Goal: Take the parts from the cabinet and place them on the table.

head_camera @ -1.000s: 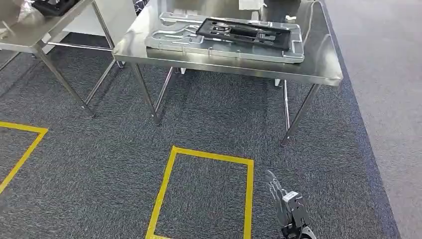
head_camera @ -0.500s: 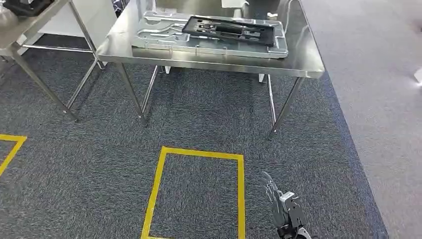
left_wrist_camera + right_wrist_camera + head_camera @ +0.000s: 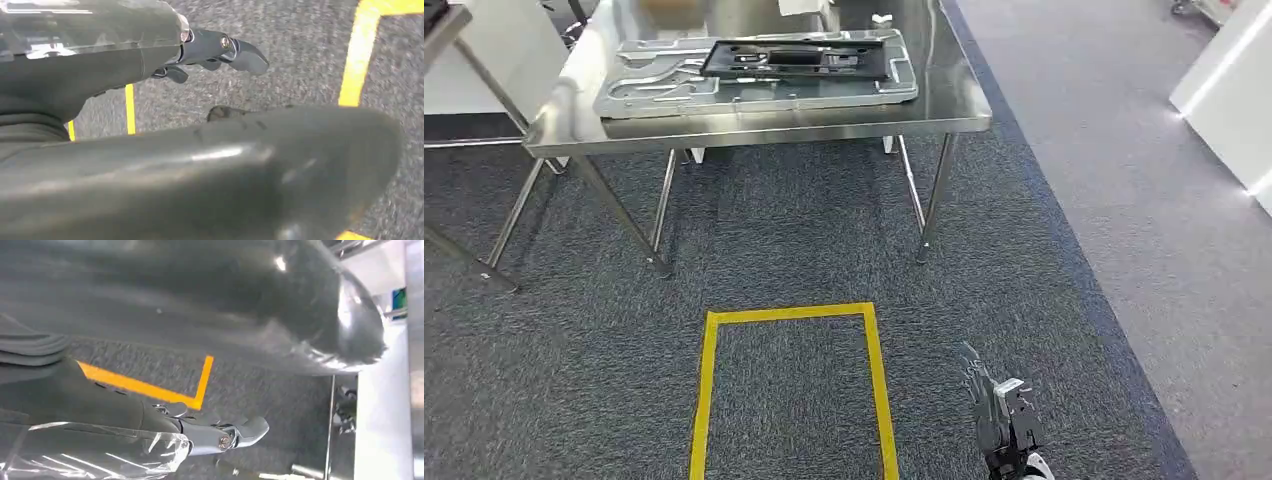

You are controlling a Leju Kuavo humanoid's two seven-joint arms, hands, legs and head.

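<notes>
Both my hands hang empty over the carpet, parts lying on the steel tabletop ahead.

My right hand [image 3: 994, 410] hangs low at my side, fingers loosely apart, holding nothing, just right of the yellow floor rectangle [image 3: 789, 390]. My left hand [image 3: 215, 50] points down at the grey carpet [image 3: 1064, 260], fingers slightly curled but apart, nothing in them. Ahead stands the stainless tabletop [image 3: 944, 95]; on it lies a large silver metal panel [image 3: 654, 85], and a black frame part [image 3: 794, 60] rests flat on top of that panel.
</notes>
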